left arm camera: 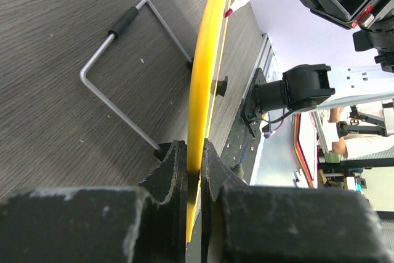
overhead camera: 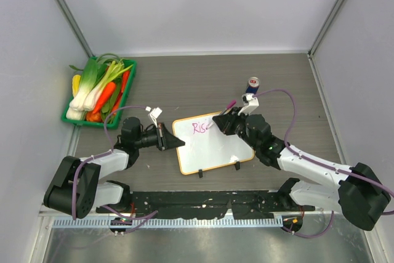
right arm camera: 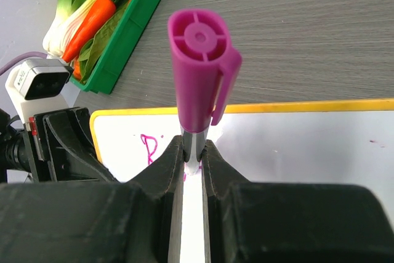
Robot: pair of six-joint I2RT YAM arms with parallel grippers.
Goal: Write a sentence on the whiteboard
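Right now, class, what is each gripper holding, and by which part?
Left gripper: the whiteboard, by its frame edge. Right gripper: the marker, by its barrel below the cap.

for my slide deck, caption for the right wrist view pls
Right tool clamps a magenta marker over the whiteboard, a few pink strokes visible

Robot lab: panel-walled workbench [overhead camera: 283, 84]
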